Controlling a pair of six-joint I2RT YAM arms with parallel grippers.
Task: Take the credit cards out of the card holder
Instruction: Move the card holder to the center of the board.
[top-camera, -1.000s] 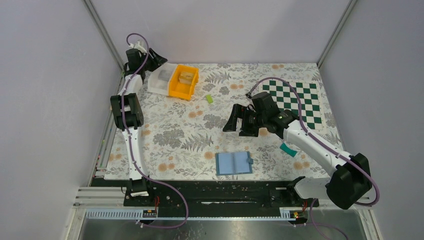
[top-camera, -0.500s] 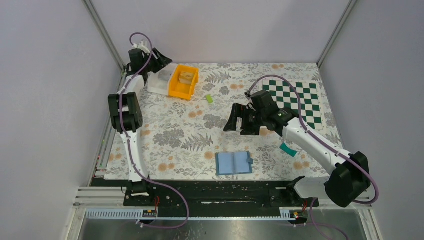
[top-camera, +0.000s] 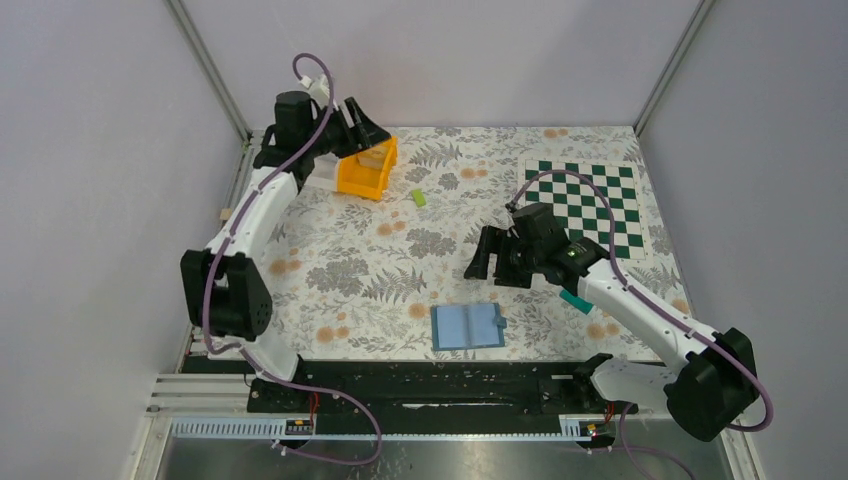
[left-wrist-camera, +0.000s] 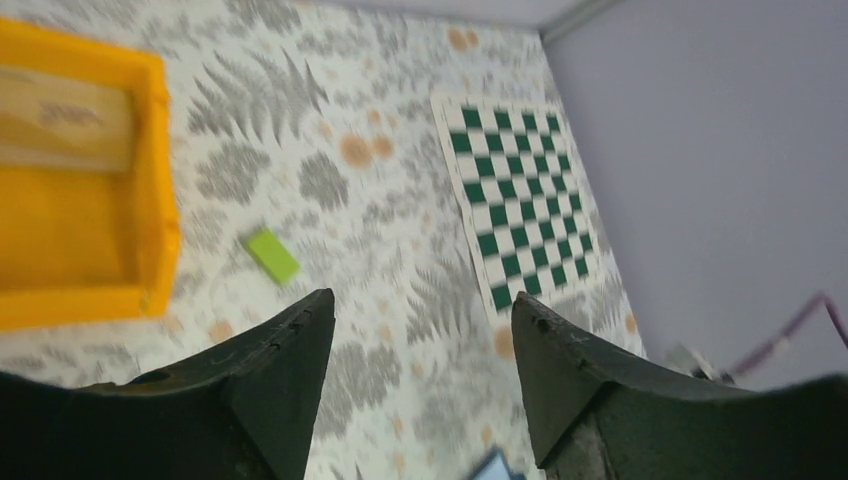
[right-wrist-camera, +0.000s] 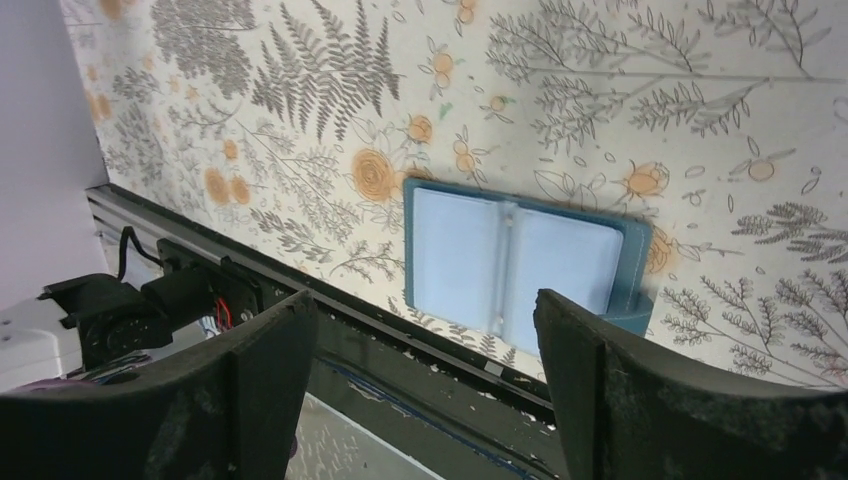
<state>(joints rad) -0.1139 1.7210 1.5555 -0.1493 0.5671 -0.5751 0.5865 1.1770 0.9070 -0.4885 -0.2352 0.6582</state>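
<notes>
Count: one card holder (top-camera: 468, 326), one teal credit card (top-camera: 575, 299) in view, one lime-green block (top-camera: 418, 198), two bins, one checkered mat (top-camera: 600, 205), two arms.

Surface and room: the table (top-camera: 330, 275) carries a white cloth printed with grey ferns and orange flowers. Plain grey walls stand on three sides, with metal posts at the far corners.

Card holder: blue, lying open and flat near the front edge, with two pale clear pocket pages facing up. Whether cards sit in the pockets cannot be told.

Credit card: on the cloth outside the card holder, to its right and slightly farther back, partly covered by the right arm.

Lime-green block: well behind the card holder, slightly left of it.

Checkered mat: green and white, behind the card holder and to the right, at the far right of the cloth.

Containers: the yellow bin (top-camera: 365, 172) is far behind the card holder and to the left, and holds a pale wooden-looking block (left-wrist-camera: 65, 115). The white bin (top-camera: 320, 178) touches its left side, is mostly hidden by the left arm, and its contents are not visible.

Left gripper (left-wrist-camera: 425, 305): above the yellow bin's rear edge, jaws spread, nothing between them.

Right gripper (right-wrist-camera: 425, 305): in the air just behind the card holder and facing it, jaws spread wide, empty.
</notes>
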